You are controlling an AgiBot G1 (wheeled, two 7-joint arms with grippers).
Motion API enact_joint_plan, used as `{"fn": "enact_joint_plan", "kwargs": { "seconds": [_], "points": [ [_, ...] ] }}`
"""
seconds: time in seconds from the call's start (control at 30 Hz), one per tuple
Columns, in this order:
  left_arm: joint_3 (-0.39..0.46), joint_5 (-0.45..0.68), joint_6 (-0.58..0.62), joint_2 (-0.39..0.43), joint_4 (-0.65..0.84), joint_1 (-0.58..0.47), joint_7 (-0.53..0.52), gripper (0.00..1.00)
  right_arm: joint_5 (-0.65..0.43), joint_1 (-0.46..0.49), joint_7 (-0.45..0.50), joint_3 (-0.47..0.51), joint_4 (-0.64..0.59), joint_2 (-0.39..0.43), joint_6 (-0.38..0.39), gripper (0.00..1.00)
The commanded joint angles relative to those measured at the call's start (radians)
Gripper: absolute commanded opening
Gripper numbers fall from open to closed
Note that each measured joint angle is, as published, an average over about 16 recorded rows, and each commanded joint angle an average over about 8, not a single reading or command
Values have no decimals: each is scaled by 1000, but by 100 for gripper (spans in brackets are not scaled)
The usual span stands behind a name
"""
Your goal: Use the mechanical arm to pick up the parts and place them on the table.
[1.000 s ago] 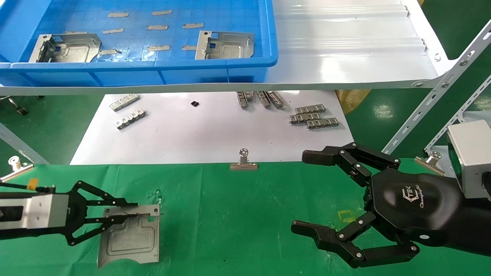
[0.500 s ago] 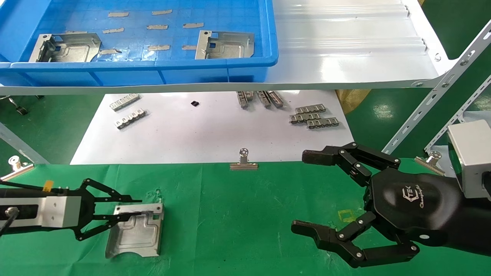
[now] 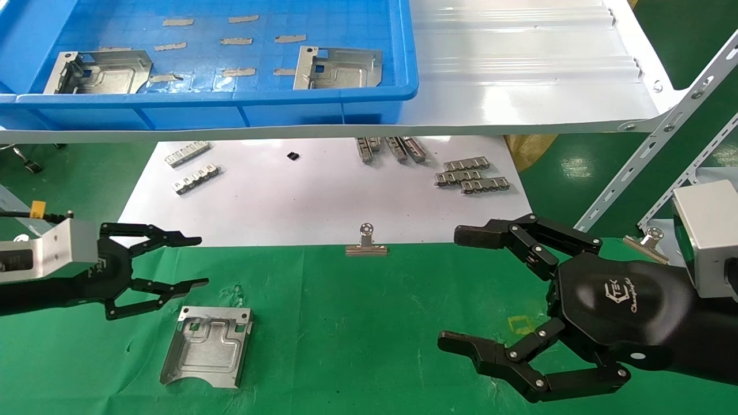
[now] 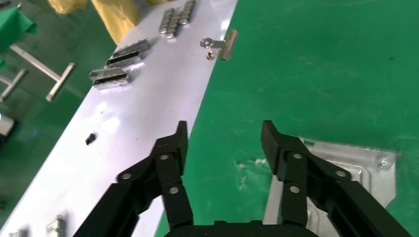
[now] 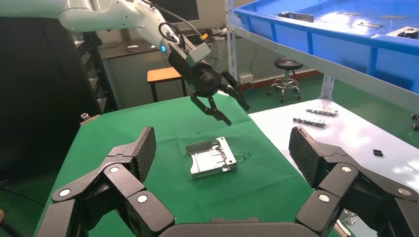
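Note:
A silver stamped plate lies flat on the green-cloth table at the front left. It also shows in the left wrist view and the right wrist view. My left gripper is open and empty, raised just behind and to the left of the plate, apart from it; its own view shows bare cloth between the jaws. My right gripper, the glossy black TEK hand, is open and empty over the cloth at the right. Two more plates lie in the blue bin.
The blue bin stands on a glossy white shelf above the far side. Under it a white sheet carries small slotted strips. A binder clip pins the cloth's far edge. Perforated shelf struts rise at the right.
My left gripper has let go of the plate, opened, and drawn up and back to the left. The plate now lies flat on the cloth. The right hand has not moved.

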Motion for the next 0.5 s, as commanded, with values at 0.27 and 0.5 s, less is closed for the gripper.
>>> {"fn": "enact_joint_plan", "kwargs": {
  "seconds": [0.27,0.5],
  "points": [
    [-8,-26,3,-7,-3,9,-49,100,0,0,0,0,0,0,0,100],
    [-45,-42,-4,-16,-76,45,-107,100,0,0,0,0,0,0,0,100]
  ]
}}
